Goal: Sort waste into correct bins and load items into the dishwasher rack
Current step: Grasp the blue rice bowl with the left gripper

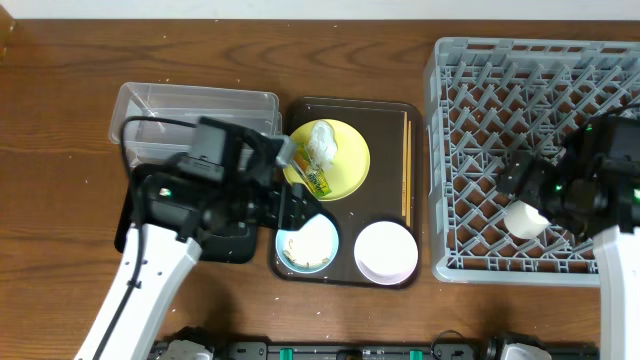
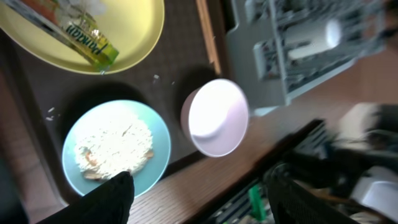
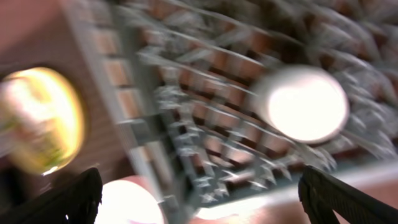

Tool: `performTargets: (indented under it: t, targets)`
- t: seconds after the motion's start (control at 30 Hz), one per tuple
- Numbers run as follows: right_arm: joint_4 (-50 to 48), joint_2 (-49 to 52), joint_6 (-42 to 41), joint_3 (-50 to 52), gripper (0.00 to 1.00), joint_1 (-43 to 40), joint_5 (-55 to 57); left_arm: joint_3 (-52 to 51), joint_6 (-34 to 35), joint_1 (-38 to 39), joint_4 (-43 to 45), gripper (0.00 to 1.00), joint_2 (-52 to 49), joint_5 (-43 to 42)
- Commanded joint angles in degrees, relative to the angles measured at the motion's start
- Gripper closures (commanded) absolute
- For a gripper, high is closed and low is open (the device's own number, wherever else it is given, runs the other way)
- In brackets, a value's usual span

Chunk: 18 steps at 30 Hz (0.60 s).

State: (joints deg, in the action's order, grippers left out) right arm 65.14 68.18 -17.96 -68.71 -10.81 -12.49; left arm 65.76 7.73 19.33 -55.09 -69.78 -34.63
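Your brown tray [image 1: 388,200] carries one yellow plate [image 1: 345,160], one blue bowl [image 1: 308,246], one white bowl [image 1: 386,250] and chopsticks [image 1: 406,165]. Right of the tray, one cup [image 1: 527,218] lies in the rack [image 1: 470,100]. Your left fingers [image 2: 106,199] and right fingers [image 3: 68,199] are both apart.

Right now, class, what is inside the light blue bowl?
Inside the light blue bowl lies white rice with a few beige crumbs. The rice hides the bowl's bottom, and the left gripper overlaps its near rim.
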Motion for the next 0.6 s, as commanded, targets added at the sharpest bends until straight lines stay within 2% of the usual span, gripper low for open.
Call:
performTargets:
  t: [0.0, 0.13, 0.37, 0.47, 0.57]
  targets:
    - [-0.6, -3.7, 7.3, -1.6, 0.01, -0.6, -11.8, 0.2, 2.7, 5.3, 0.0, 0.28, -0.8, 14.5]
    - [-0.5, -6.6, 7.3, -1.6, 0.01, -0.6, -11.8, -2.8, 7.6, 12.1, 2.6, 0.3, -3.3, 23.8]
    - [0.3, -7.0, 7.3, -1.5, 0.01, -0.5, -11.8, -5.8, 15.6, 22.4, 13.0, 0.37, -15.2, 24.1]
    - [0.9, -7.0, 7.3, -1.3, 0.01, -0.4, -11.7, -5.8, 20.7, 24.7, 13.8, 0.47, -21.0, 26.7]
    - [1.6, -6.9, 7.3, -1.2, 0.01, -0.4, -11.7, -5.8, 24.7, 25.7, 13.9, 0.53, -25.0, 30.5]
